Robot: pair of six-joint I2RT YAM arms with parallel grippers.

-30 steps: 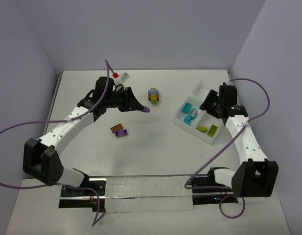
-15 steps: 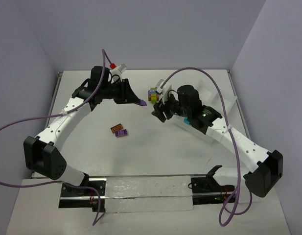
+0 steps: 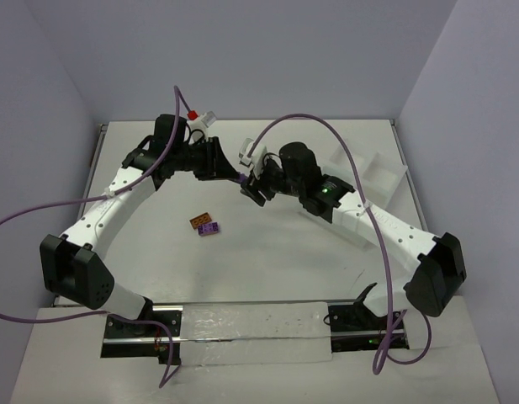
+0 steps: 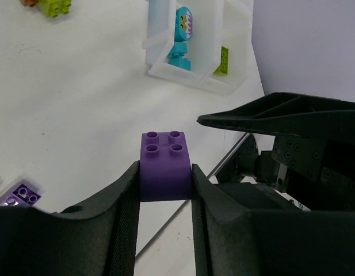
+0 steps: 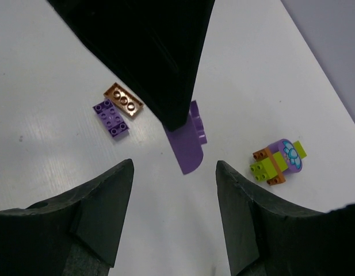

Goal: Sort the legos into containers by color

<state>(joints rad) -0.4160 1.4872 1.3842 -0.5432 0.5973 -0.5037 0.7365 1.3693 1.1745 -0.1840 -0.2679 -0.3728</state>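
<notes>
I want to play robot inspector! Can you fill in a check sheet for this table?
Surface: white table, no spills seen.
Job's things: purple brick gripped; orange plate beside purple plate; mixed clump loose on table; tray holds cyan piece and lime piece.
Clutter: nothing seen.
Jaws: left jaws shut on purple brick; right jaws open, facing it.
Cables: purple cables arch above both arms.
Surroundings: plain pale walls.
</notes>
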